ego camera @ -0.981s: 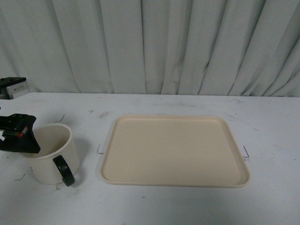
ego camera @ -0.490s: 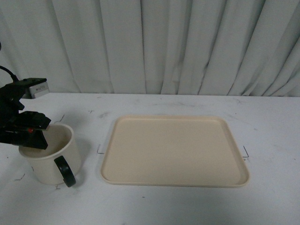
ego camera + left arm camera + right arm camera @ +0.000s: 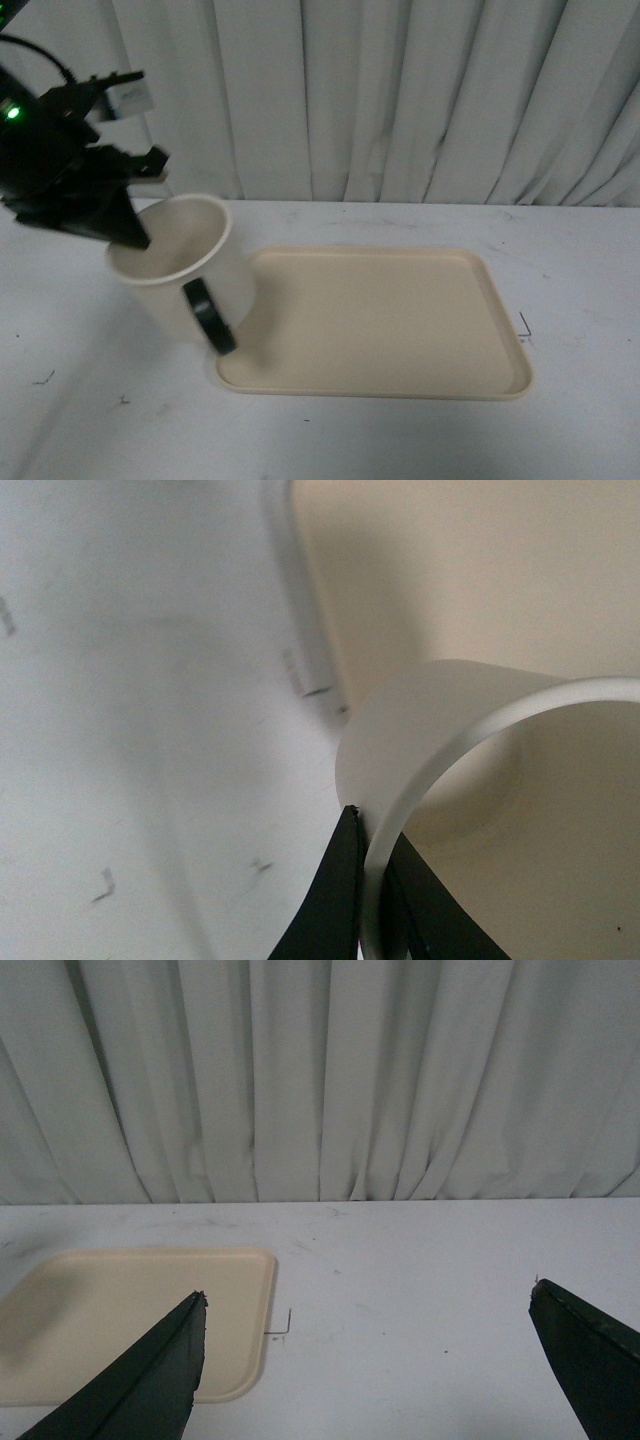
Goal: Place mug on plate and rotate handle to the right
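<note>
I'm in the carry step. The left gripper (image 3: 130,236) has its jaws pinched on the rim of the mug (image 3: 185,265), one finger inside the wall and one outside, as the left wrist view shows. The mug hangs tilted in the air above the plate's (image 3: 380,320) left edge, not yet down on it. The handle (image 3: 210,318) faces toward me, on the near side.

Next I judge I must bring the mug further in over the plate, level it, lower it onto the flat surface, then let go. After that the handle needs turning toward the plate's right side.

The right gripper (image 3: 365,1300) is spread wide and empty, well off the plate.

My count is one mug, one handle, one plate and two grippers, all on one white table (image 3: 420,440).
</note>
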Tool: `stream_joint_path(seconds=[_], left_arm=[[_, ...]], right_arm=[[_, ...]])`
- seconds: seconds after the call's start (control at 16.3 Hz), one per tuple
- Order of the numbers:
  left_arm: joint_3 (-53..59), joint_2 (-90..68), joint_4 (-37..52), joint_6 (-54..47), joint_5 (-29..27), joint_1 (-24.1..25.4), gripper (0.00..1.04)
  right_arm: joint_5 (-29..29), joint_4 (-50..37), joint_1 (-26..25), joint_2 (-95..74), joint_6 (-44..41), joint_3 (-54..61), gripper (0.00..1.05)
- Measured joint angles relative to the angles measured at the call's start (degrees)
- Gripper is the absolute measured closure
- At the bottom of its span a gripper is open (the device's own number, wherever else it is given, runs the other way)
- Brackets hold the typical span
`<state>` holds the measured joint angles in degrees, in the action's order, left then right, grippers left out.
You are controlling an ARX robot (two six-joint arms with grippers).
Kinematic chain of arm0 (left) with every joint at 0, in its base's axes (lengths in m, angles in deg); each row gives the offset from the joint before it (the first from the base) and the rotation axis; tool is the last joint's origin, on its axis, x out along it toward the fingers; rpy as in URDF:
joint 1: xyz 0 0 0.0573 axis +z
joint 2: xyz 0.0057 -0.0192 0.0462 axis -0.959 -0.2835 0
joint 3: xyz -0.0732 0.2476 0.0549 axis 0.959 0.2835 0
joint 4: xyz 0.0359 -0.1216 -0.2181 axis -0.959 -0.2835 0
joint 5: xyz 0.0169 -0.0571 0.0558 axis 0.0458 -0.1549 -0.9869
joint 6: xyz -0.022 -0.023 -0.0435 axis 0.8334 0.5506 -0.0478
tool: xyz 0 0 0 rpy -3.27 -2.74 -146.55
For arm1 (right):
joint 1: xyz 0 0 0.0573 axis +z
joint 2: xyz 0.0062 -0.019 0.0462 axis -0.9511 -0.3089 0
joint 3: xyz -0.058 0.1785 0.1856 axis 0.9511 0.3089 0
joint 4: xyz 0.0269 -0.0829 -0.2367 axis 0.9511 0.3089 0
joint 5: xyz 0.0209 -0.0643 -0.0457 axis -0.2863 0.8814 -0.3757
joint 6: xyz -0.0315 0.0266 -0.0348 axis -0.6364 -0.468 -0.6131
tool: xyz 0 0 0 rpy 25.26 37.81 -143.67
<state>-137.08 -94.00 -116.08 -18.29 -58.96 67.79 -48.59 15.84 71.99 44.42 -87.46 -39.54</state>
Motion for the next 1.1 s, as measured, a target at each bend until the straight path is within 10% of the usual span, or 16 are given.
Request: stream_joint_path(seconds=[0.37,0.8,1.1], left_arm=[[-18.1,-14.4,-3.6,5.7,1.3,-14.2,1.02],[-23.8,-24.9,-4.0,5.3,-4.2,-16.8,1.01],[-15.1,-18.2,3.7,2.5,1.6,-17.8,0.41]], right_arm=[[0.0,0.0,0.0,0.0,0.0,0.0,0.06],[0.0,0.0,0.0,0.0,0.0,0.0,0.06],[0.0,0.0,0.0,0.0,0.0,0.0,0.06]])
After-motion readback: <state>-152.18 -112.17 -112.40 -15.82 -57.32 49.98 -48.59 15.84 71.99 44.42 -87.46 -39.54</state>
